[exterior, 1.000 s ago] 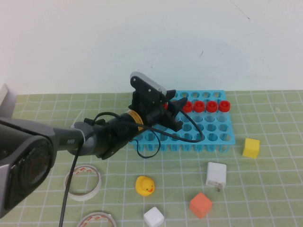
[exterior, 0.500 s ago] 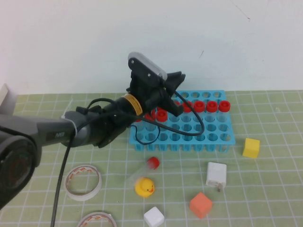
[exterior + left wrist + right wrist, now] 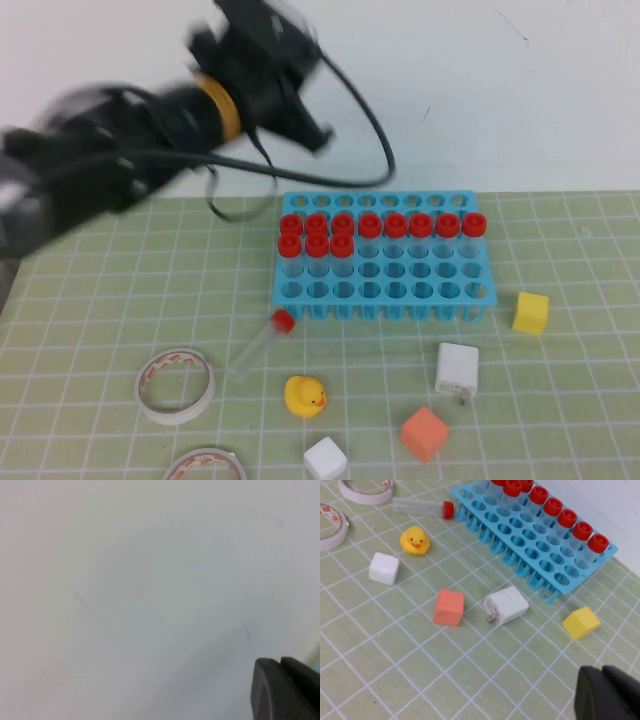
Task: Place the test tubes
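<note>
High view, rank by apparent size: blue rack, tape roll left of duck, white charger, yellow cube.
Largest first:
blue rack
tape roll
white charger
yellow cube, only slightly smaller than the charger
Shut left gripper raised above rack's left end; shut right gripper outside this view.

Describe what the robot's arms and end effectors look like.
Left arm: black, yellow ring at the wrist, looping black cable. Left end effector, raised above the blue rack: black. Right end effector, outside the high view: only black, blocky tips show.

Blue rack (image 3: 380, 304), red-capped tubes (image 3: 369, 223) (clear), green gridded mat (image 3: 560, 400); left arm (image 3: 130, 150) seemingly black.
</note>
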